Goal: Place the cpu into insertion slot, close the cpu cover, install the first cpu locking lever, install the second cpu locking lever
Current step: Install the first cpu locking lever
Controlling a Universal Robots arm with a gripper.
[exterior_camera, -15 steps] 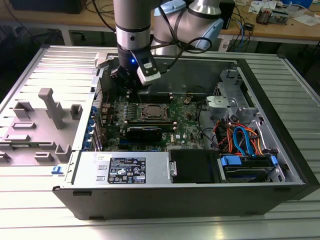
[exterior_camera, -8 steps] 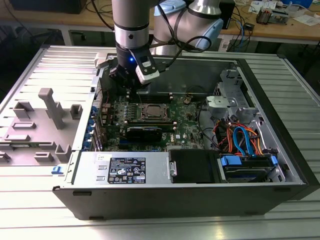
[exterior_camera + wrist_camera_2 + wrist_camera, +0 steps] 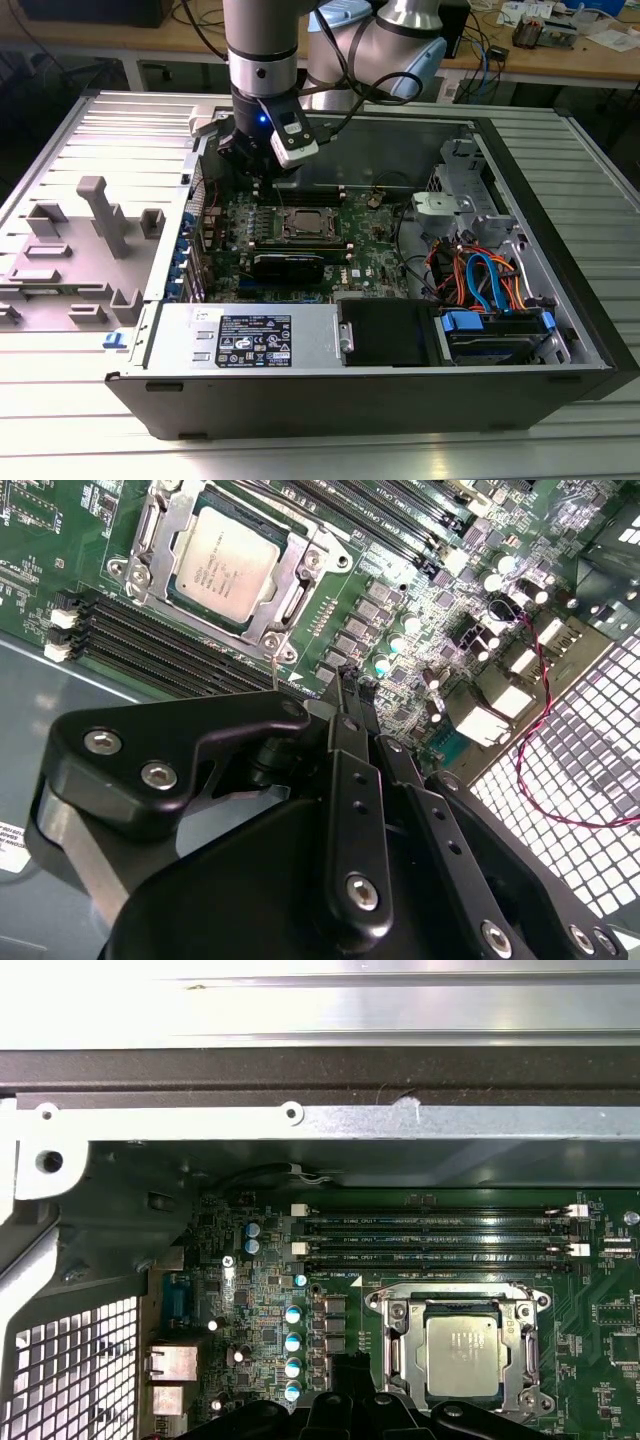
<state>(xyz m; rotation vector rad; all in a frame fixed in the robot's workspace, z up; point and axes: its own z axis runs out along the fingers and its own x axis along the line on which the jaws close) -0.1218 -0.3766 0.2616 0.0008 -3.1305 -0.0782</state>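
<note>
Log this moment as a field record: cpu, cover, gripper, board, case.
cpu: seated on the motherboard, silvery top facing up
cpu cover: down over the cpu, framing it
gripper: jaws shut, tips above the motherboard close beside the cpu cover, off the cpu
motherboard: green, lying flat inside the computer case
computer case: open on top, resting on a ribbed metal table

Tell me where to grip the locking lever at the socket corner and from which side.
Grip the locking lever by its thin free end, which juts past the cover corner nearest the gripper. Come from above and close across it; the lever stands raised, rising from the socket corner toward the gripper.
</note>
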